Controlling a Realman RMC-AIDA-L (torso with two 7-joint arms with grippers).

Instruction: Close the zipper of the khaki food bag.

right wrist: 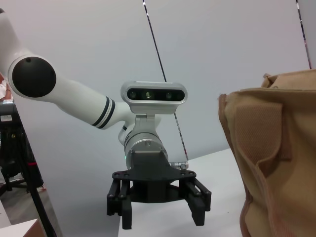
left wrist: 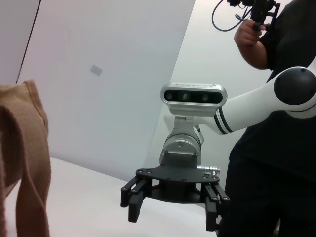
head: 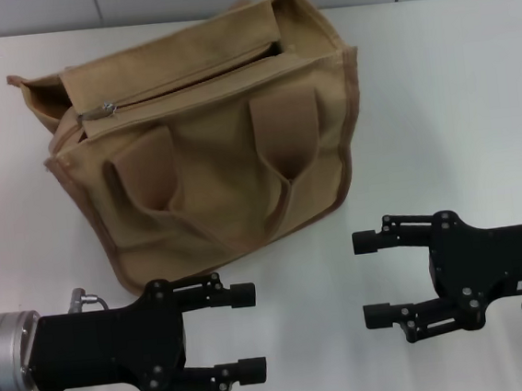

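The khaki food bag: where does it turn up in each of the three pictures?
Head view: the khaki food bag fills the upper middle, on the white table, beyond both pincers.
Left wrist view: only one side of it shows, at the left edge.
Right wrist view: one end of it shows, at the right edge.
Shared landmark: the bag's darker edge piping, seen in all three.

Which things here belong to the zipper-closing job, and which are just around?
Job:
khaki food bag
zipper, pull tab at its left end
left gripper, open, near the bag's front
right gripper, open, facing it

Around:
white table
person behind the right arm
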